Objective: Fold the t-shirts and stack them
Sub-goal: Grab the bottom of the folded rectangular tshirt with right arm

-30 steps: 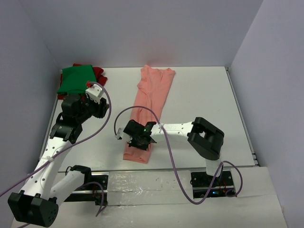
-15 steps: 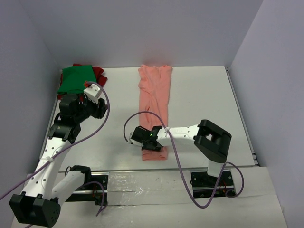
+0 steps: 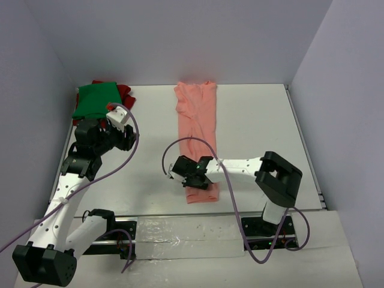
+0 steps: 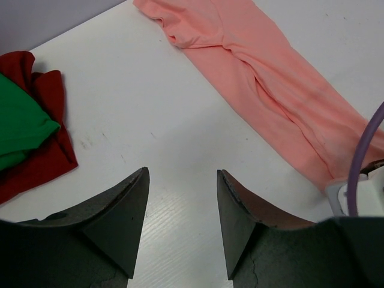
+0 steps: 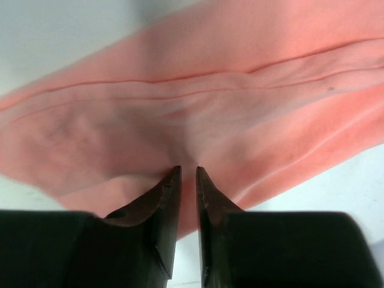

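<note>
The salmon-pink t-shirt (image 3: 195, 120) lies as a long narrow strip from the table's back to its front, and also shows in the left wrist view (image 4: 270, 78). My right gripper (image 3: 193, 174) sits on its near end, jaws nearly closed with a pinch of the pink cloth (image 5: 210, 114) between the fingertips (image 5: 188, 171). The green t-shirt (image 3: 96, 99) lies folded on the dark red t-shirt (image 3: 125, 93) in the back left corner; both show in the left wrist view (image 4: 18, 126) (image 4: 45, 156). My left gripper (image 3: 127, 139) hangs open and empty over bare table (image 4: 182, 180).
The white table (image 3: 258, 132) is walled on the left, back and right. The right arm's purple cable (image 3: 180, 144) loops over the pink shirt's middle. The cable also shows at the right edge of the left wrist view (image 4: 366, 144).
My right gripper has dragged the pink shirt's near end to the right, so the strip now lies nearly straight front to back. The left arm has hardly moved.
</note>
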Robot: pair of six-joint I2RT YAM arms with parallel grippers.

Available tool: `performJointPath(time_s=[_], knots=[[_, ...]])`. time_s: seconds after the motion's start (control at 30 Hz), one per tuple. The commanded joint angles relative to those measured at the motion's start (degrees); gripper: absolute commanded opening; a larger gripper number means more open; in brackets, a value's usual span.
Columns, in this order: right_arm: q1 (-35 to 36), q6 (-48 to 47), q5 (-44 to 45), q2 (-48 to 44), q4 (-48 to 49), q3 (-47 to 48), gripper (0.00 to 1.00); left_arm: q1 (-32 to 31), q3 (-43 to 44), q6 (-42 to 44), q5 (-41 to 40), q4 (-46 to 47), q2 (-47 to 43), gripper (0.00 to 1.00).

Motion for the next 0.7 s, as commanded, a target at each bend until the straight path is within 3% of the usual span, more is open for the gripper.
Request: performJointPath(time_s=[0.0, 0.1, 0.17, 0.27, 0.67], knots=[[0.14, 0.99, -4.15, -7.77, 6.15, 0.08, 0.38, 0.44, 1.02, 0.61, 2.54, 0.49, 0.11, 0.58], [0.23, 0.47, -4.68, -11.83, 8.97, 0.26, 0.53, 0.44, 0.49, 0.87, 2.89, 0.75, 0.11, 0.59], [0.41, -0.06, -5.38, -13.94, 9.6, -0.01, 0.57, 0.44, 0.22, 1.05, 2.89, 0.67, 0.02, 0.59], [1.46, -1.38, -8.11, -16.58, 6.72, 0.08, 0.57, 0.53, -0.22, 1.4, 2.81, 0.66, -0.25, 0.59], [8.23, -0.24, -5.21, -13.51, -2.61, -6.33, 0.58, 0.88, 0.49, 1.75, 2.63, 0.67, 1.51, 0.6]])
